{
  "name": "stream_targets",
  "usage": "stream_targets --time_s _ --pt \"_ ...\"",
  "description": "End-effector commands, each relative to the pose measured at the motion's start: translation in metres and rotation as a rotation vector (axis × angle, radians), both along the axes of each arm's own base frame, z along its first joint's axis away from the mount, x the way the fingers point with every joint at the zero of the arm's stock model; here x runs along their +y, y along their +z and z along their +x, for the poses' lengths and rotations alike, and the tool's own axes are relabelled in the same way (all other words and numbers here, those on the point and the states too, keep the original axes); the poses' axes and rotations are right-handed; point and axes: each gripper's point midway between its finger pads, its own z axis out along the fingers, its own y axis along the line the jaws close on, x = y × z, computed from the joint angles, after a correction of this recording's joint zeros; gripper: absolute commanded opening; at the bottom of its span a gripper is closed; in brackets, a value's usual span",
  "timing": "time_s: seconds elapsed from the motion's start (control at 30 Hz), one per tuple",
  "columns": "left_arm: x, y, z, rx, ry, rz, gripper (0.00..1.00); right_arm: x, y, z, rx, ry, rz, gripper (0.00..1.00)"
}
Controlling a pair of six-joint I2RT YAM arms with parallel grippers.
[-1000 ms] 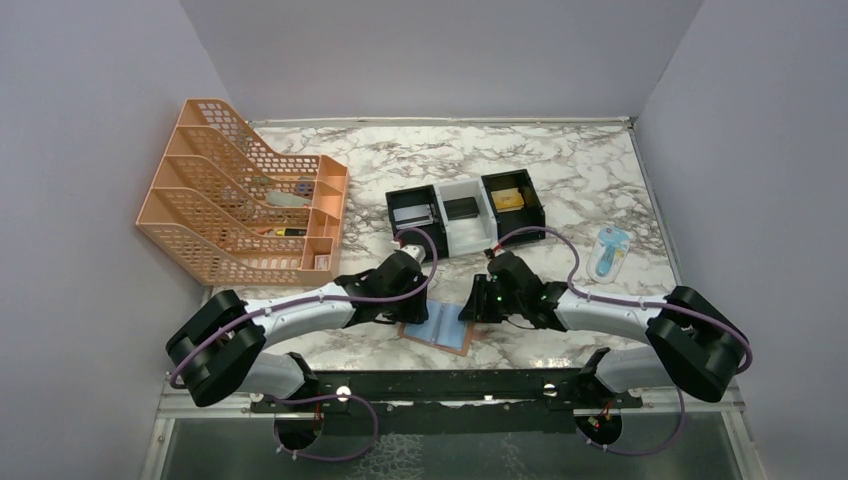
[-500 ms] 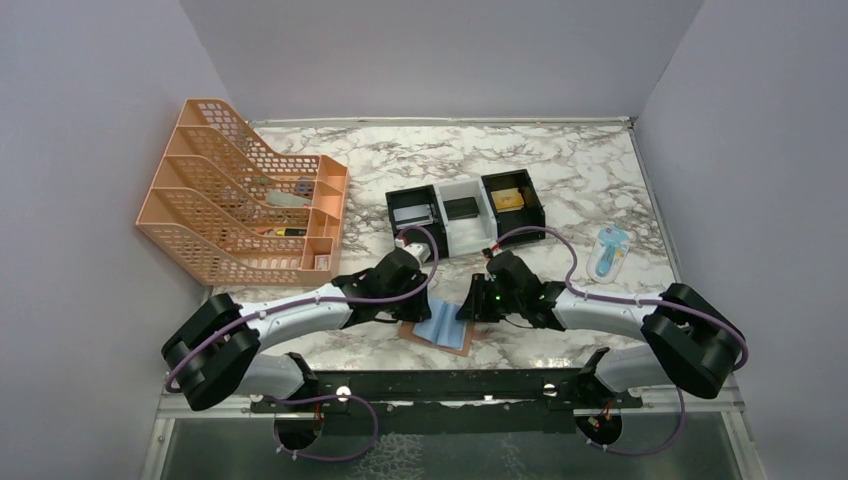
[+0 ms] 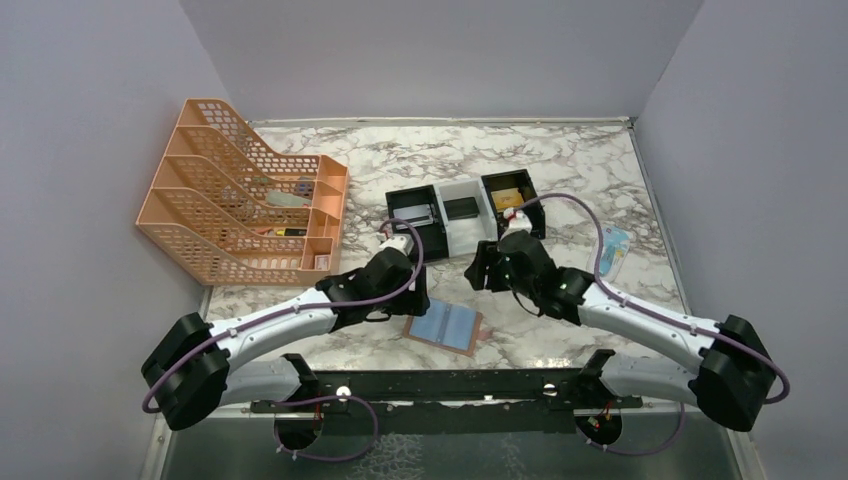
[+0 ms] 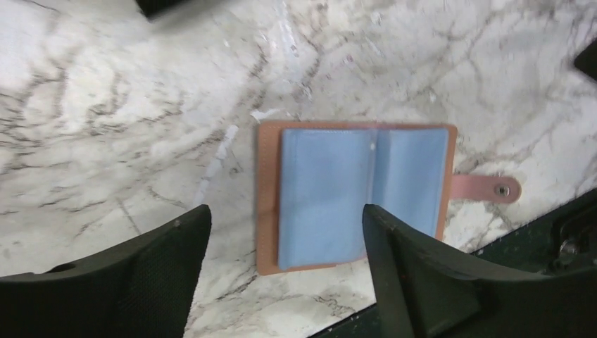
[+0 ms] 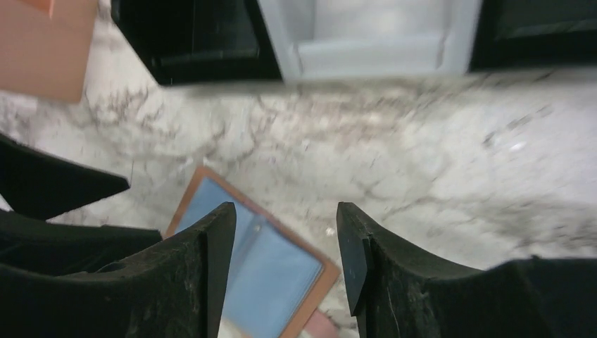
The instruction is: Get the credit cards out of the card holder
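The card holder [image 3: 446, 326] lies open and flat on the marble near the front edge, its light-blue lining [image 4: 352, 197] facing up and its snap tab [image 4: 493, 189] sticking out. My left gripper [image 3: 415, 297] hovers just left of it, open and empty [image 4: 285, 211]. Farther back, towards the tray, my right gripper [image 3: 477, 271] is also open and empty [image 5: 285, 211], with the holder [image 5: 260, 274] below and in front of its fingers. A black credit card [image 3: 461, 208] lies in the tray's middle compartment and a greyish one [image 3: 412, 215] in its left compartment.
The black-and-white three-compartment tray [image 3: 438, 243] stands behind the grippers, with a yellowish item [image 3: 508, 199] in its right compartment. An orange mesh file rack [image 3: 245, 205] stands at the back left. A blue-and-white packet [image 3: 612, 250] lies at the right. A black rail [image 3: 450, 385] runs along the front edge.
Both grippers have opened and drawn away from the card holder. The right arm has swung back towards the tray, and the holder now lies flat and open.
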Motion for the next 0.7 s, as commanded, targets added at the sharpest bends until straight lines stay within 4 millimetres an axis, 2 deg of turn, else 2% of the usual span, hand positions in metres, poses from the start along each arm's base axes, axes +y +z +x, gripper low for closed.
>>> stream_targets --time_s 0.0,0.13,0.23,0.3,0.4,0.57,0.67 --pt "0.023 0.033 0.031 -0.153 0.128 0.079 0.87 -0.042 0.062 0.044 -0.287 -0.149 -0.172 0.58" --pt "0.04 0.065 0.055 -0.263 0.204 0.099 0.99 -0.061 0.115 0.064 -0.488 -0.22 -0.227 0.62" --pt "0.055 0.09 0.07 -0.329 0.251 0.106 0.99 -0.072 0.147 0.071 -0.595 -0.274 -0.233 0.73" --pt "0.066 0.104 0.079 -0.365 0.279 0.115 0.99 -0.077 0.162 0.075 -0.651 -0.296 -0.233 0.75" --pt "0.085 0.119 0.088 -0.405 0.317 0.149 0.99 -0.083 0.175 0.082 -0.68 -0.306 -0.22 0.77" --pt "0.122 0.138 0.105 -0.43 0.402 0.218 0.99 -0.108 0.178 0.112 -0.603 -0.324 -0.137 0.78" --pt "0.146 0.155 0.115 -0.442 0.465 0.25 0.99 -0.113 0.195 0.122 -0.608 -0.317 -0.122 0.8"
